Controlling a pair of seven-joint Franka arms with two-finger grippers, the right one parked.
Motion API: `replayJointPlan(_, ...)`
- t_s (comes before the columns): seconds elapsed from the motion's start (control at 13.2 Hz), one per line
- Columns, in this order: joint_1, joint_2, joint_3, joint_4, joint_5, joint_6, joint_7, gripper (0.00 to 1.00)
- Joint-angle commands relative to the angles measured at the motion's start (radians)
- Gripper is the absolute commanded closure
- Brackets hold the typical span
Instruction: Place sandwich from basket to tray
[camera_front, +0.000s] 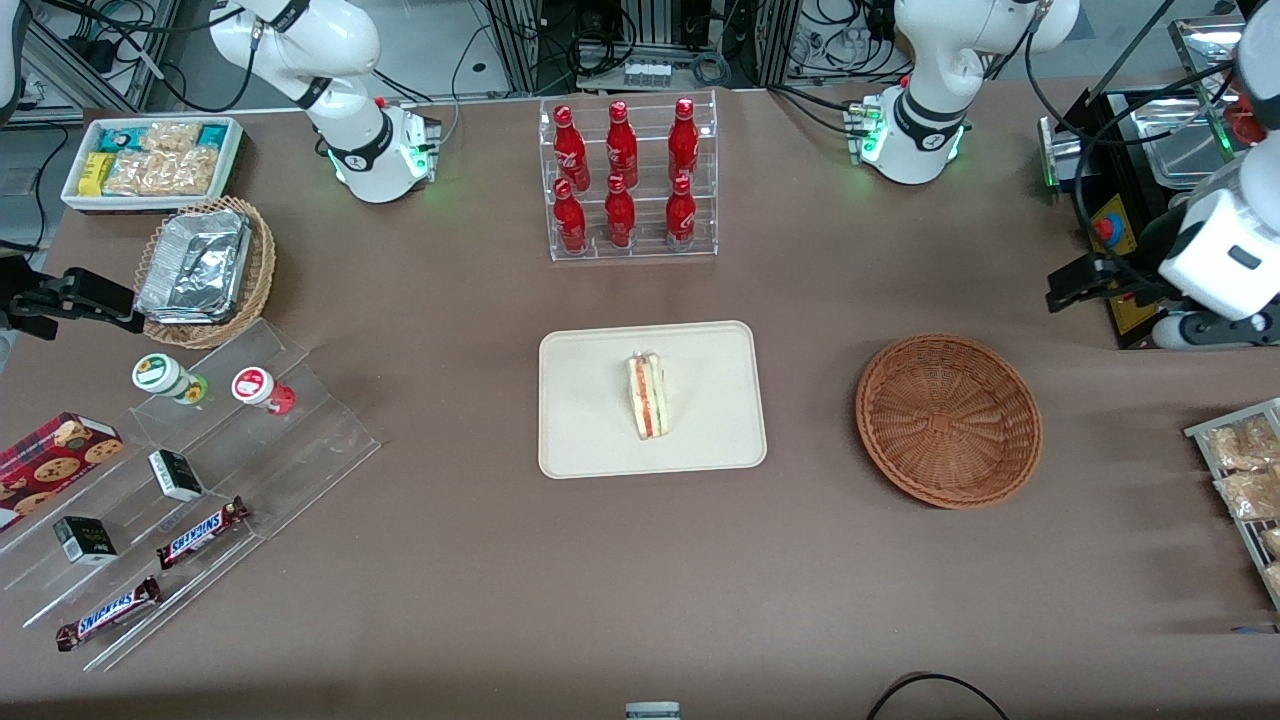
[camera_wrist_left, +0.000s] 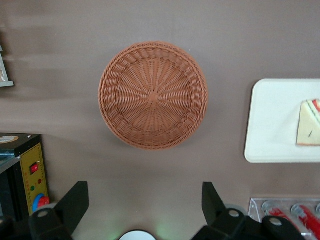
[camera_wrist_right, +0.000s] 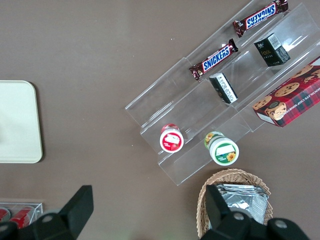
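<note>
Sandwich on the tray, basket bare

Sandwich (camera_front: 648, 394) lies on my cream tray (camera_front: 590, 440), near its middle, with the red and green filling edge showing along one side. Nothing else sits on that tray. The round reddish-brown basket (camera_front: 948, 420) stands apart from it on the brown desk (camera_front: 480, 580), toward my working end, and only woven wicker shows inside it (camera_wrist_left: 153, 95).

My jaws (camera_wrist_left: 142, 200) hang high above the desk, well clear of the basket, which lies straight below my wrist camera. The two fingers (camera_wrist_left: 75, 200) are spread wide with nothing between them but bare desk.

Farther from the front camera than the tray, a clear rack of red bottles (camera_front: 627, 180) stands upright.
</note>
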Motion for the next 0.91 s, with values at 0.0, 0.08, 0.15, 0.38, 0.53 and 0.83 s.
replayJointPlan(0.0, 0.178, -0.094, -0.166, -0.093, 0.004, 0.003, 0.030, 0.01)
replayJointPlan(0.08, 0.170, -0.109, -0.165, -0.117, 0.023, 0.009, 0.030, 0.00)
replayJointPlan(0.15, 0.155, -0.120, -0.160, -0.137, 0.043, 0.018, 0.029, 0.00)
replayJointPlan(0.38, 0.137, -0.120, -0.131, -0.140, 0.037, 0.021, 0.029, 0.01)
replayJointPlan(0.53, 0.092, -0.113, -0.088, -0.134, 0.040, 0.020, 0.029, 0.01)
replayJointPlan(0.83, 0.081, -0.060, -0.088, -0.069, 0.035, 0.012, 0.064, 0.00)
